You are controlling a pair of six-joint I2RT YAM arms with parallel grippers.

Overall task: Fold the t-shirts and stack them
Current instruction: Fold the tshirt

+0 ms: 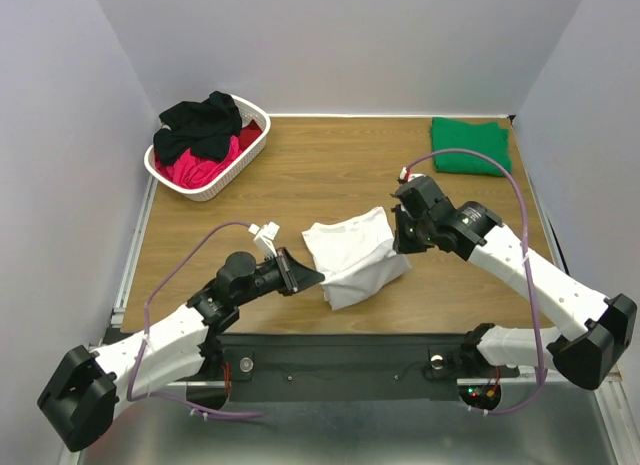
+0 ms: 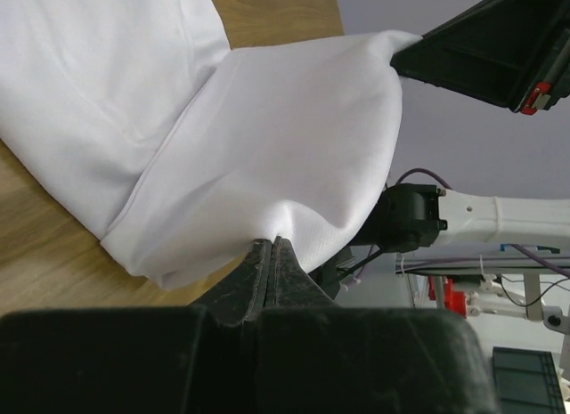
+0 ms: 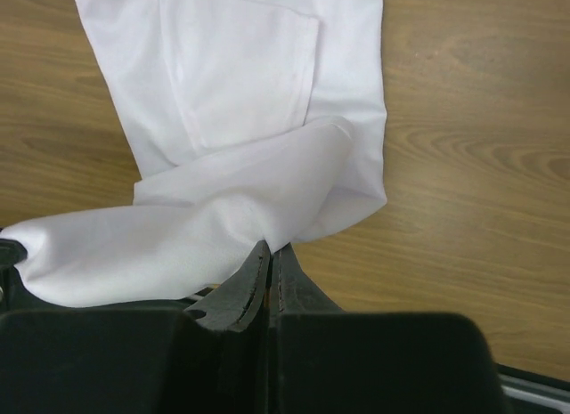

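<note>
Enclosing wood-grain table (image 1: pixel 330 175), pale lavender walls (image 1: pixel 350 45), white t-shirt (image 1: pixel 352 257)

No text, label, brand, number or sign could be read in any view; every surface shown was plain or blurred.

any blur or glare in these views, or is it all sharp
Top external: even light, sharp, faint shadows. Left wrist: white t-shirt bright, folds readable, left tool dark and soft-edged. Right wrist: table grain crisp, right tool nearly black.
</note>
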